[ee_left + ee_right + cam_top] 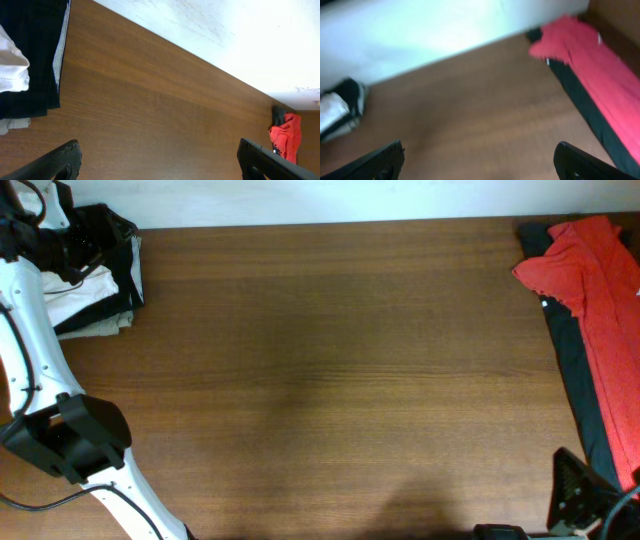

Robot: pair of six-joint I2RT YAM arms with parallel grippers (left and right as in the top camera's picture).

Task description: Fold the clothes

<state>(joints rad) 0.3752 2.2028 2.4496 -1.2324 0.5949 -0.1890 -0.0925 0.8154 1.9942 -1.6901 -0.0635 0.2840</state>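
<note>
White cloth (pixel 72 302) lies in a pile with folded black clothes (pixel 118 255) at the table's back left corner. It also shows at the left edge of the left wrist view (pixel 12 70), and no print is visible on it. My left gripper (pixel 85 242) hovers over this pile. Its fingers (pixel 160 157) are wide apart with only bare table between them. My right gripper (pixel 575 485) is high at the front right, open and empty (pixel 480 157), and holds nothing.
A red garment (pixel 600 280) lies over a long black cloth (pixel 572 360) along the right edge, and also shows in the right wrist view (pixel 585 55). The brown wooden table (pixel 330 380) meets a white wall at the back.
</note>
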